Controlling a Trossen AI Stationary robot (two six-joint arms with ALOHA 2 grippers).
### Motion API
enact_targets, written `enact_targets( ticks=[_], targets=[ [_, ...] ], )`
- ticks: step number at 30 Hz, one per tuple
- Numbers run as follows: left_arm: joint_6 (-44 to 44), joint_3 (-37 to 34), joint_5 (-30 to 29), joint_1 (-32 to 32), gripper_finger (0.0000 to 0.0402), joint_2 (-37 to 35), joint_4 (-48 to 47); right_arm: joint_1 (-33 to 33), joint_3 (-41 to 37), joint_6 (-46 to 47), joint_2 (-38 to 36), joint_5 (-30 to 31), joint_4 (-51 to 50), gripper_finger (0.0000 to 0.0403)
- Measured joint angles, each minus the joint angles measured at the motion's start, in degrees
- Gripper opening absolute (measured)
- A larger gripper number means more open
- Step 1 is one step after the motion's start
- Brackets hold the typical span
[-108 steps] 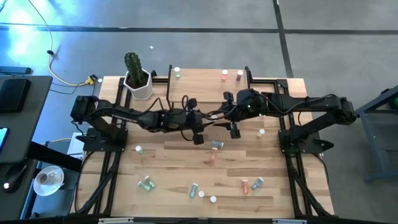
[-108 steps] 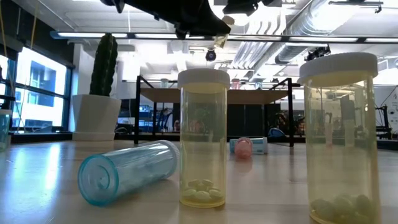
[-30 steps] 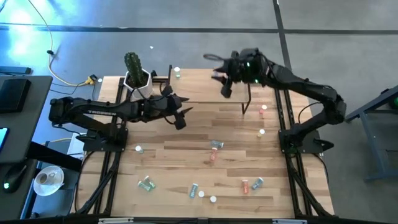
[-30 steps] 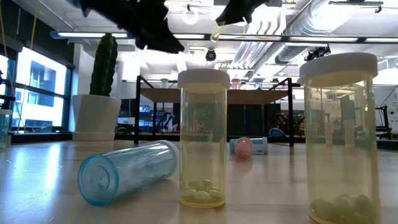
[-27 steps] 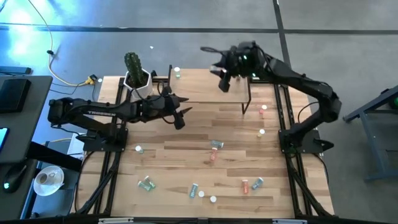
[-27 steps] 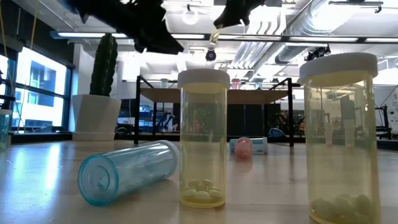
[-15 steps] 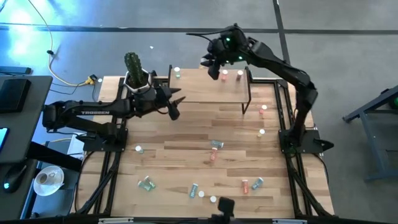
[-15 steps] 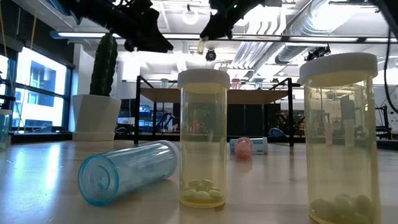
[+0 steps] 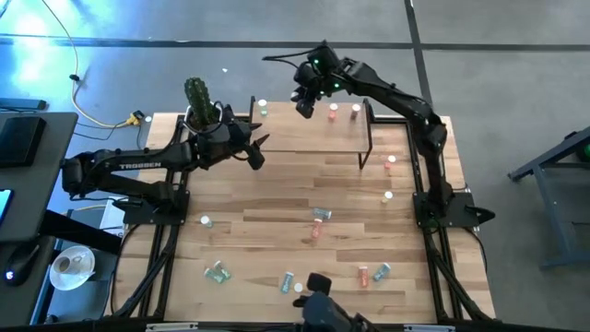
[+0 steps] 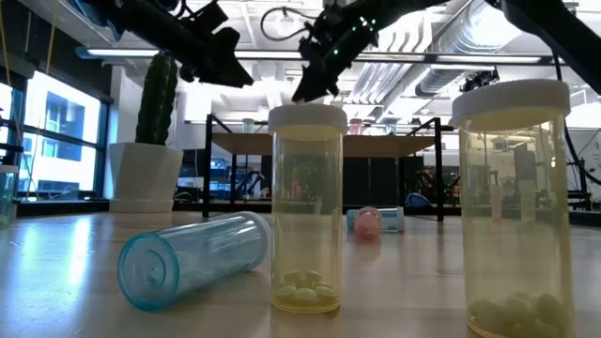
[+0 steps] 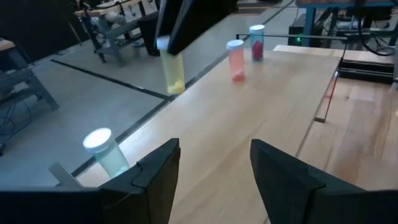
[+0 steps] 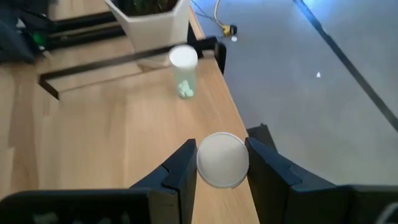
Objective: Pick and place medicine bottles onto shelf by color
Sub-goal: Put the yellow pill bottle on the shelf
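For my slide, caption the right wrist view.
Right tool holds a white-capped bottle above the shelf, near a standing green bottle.

- Shelf top: bare across its middle; a green bottle stands at the cactus-side end, two pink-red bottles at the other.
- Right gripper, gripping a yellow bottle, hangs over the shelf's back edge.
- Left gripper, fingers apart, sits at the shelf's cactus-side front corner.
- Cactus pot stands just beside that end.
- Worktop ahead of the shelf: open strip, then scattered bottles.
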Motion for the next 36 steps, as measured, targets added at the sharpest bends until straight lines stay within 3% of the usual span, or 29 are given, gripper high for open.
enact_targets(
  ticks=[36],
  targets=[
    [-0.7, 0.0, 0.7, -0.1, 0.0186, 0.0, 0.0, 1.3, -1.2, 2.6, 2.4, 1.9, -0.9, 0.0106]
  ],
)
